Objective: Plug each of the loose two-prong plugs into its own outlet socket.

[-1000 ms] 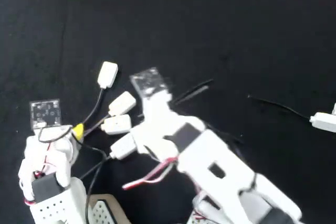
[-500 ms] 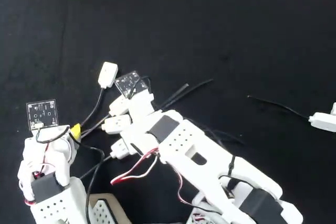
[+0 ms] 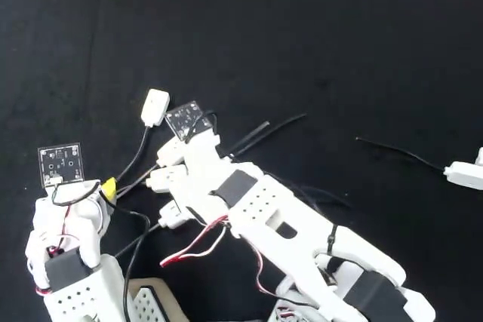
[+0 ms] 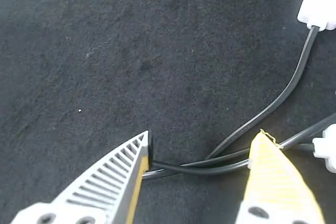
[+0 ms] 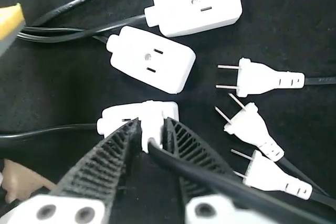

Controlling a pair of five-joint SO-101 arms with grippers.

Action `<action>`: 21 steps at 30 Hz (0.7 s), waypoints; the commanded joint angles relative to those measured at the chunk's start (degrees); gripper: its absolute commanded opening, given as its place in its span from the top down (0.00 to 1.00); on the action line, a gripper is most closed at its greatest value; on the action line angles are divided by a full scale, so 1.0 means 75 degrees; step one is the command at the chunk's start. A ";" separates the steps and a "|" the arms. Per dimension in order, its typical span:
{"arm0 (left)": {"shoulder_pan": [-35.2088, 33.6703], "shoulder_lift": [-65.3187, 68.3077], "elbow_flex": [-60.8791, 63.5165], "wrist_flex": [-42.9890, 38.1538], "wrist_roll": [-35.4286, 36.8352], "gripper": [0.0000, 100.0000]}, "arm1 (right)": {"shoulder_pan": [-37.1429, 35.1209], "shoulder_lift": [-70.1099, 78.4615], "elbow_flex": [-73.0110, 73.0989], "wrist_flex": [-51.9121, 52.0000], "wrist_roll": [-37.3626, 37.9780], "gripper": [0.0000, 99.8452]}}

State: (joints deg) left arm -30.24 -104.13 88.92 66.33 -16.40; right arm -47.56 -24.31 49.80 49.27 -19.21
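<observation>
The black table carries 2 white arms. In the high view the right arm is the bigger shape. It stretches from the near edge toward a cluster of white connectors left of centre, with a square camera board at its far end. The left arm stands at the near left corner with a second camera board at its far end.

The right gripper has its 2 ribbed black fingers drawn close together, pinching a white plug at the nearest outlet socket. A thick black cable also passes between them. Just beside that socket lies the middle outlet socket, and past it the far outlet socket. Both lie face up with their slots showing and nothing in them.

3 loose two-prong plugs lie on the cloth next to the sockets: the first plug, the second plug and the third plug. Their prongs point toward the sockets, and none is inserted.

The left gripper is spread wide, low over the table. The black socket cables cross the gap between its grey finger and its yellow finger.

Well apart from all this, a white connector sits at the table's right edge, with a thin black wire beside it. Whether it is a plug cannot be told.
</observation>
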 commanded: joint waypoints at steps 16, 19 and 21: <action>-0.0111 -0.0047 -0.0018 -0.0023 -0.0070 0.70 | -0.0012 0.0041 -0.0041 0.0527 -0.0082 0.99; -0.0111 -0.0047 -0.0018 -0.0023 -0.0070 0.70 | -0.0012 0.0064 -0.0006 0.0527 -0.0082 0.99; -0.0111 -0.0047 -0.0018 -0.0023 -0.0070 0.70 | -0.0012 0.0275 0.0006 0.0527 -0.0105 0.99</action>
State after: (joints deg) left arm -30.24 -104.13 88.92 66.33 -16.40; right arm -47.56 -23.69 49.80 52.97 -19.21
